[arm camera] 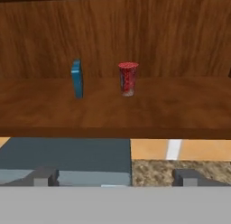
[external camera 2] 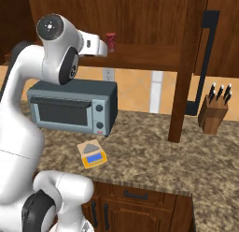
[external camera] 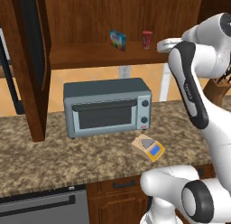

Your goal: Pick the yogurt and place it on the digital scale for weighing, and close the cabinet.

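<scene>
Cabinet (external camera: 27,60), dark brown wood, doors swung open; its lower shelf (arm camera: 171,105) carries two items: yogurt (arm camera: 128,78), red cup standing upright at frame centre in the hand view, and a blue-green box (arm camera: 77,78) standing on edge just to its left, the two apart. Pincer (arm camera: 117,177), fingers spread wide and released, holds nothing, short of the shelf. Worktop (external camera: 40,160), speckled stone, bears a grey toaster oven (external camera: 107,107) and digital scale (external camera: 148,147), plate bare, at lower centre. Knife block (external camera 2: 214,109) at far right.
</scene>
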